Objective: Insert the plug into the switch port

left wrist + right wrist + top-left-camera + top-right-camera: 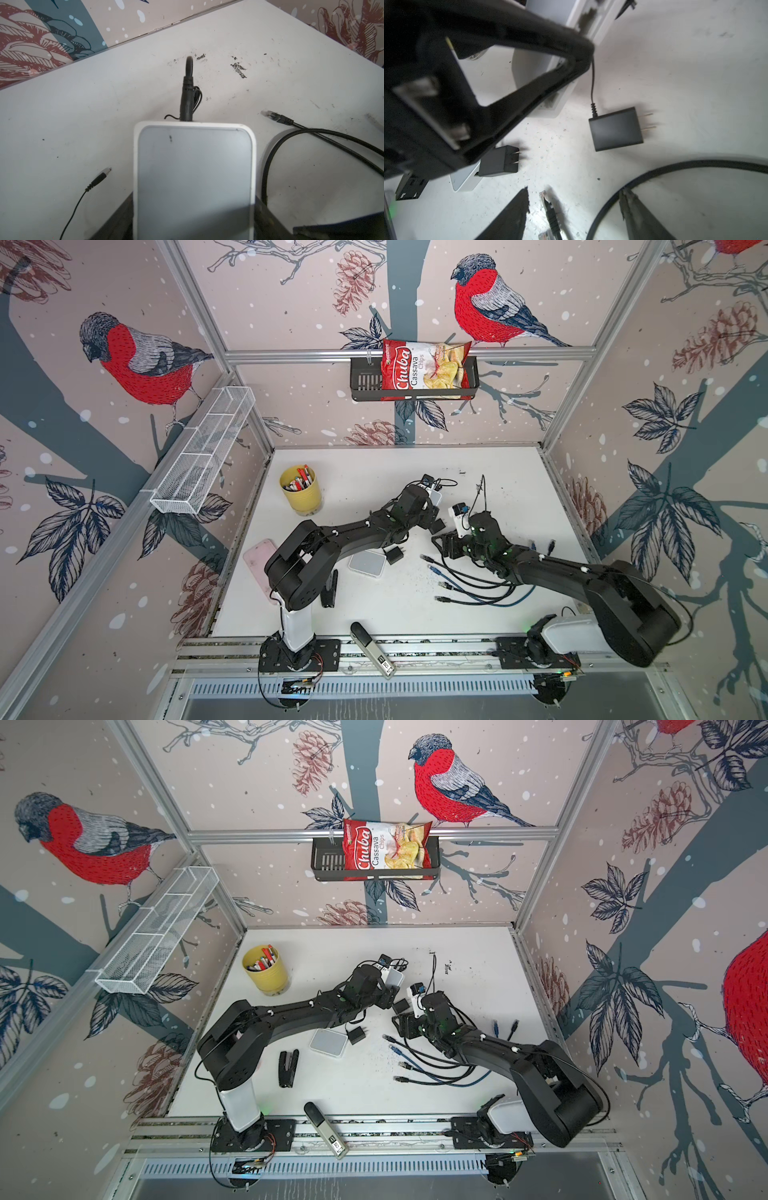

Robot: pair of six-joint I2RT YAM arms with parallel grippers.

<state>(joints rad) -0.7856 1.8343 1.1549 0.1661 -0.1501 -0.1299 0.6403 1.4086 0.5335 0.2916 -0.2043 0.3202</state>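
My left gripper (194, 207) is shut on a white switch (194, 170) and holds it above the table, shown in both top views (436, 497) (395, 979). A black power jack (187, 99) sits plugged into its far edge. My right gripper (575, 195) hangs low over the table, open, with a black Ethernet plug (548, 205) lying between its fingers, closer to one of them and touching neither. In a top view the right gripper (441, 546) is just below and right of the left gripper (430, 491). The switch's ports are not visible.
Several more Ethernet cables (478, 585) fan out by the right arm. A second white switch (365, 565) and two black power adapters (614, 128) (498, 161) lie mid-table. A yellow marker cup (300, 489), pink phone (259, 562), stapler (328, 589) and remote (372, 649) stand to the left and front.
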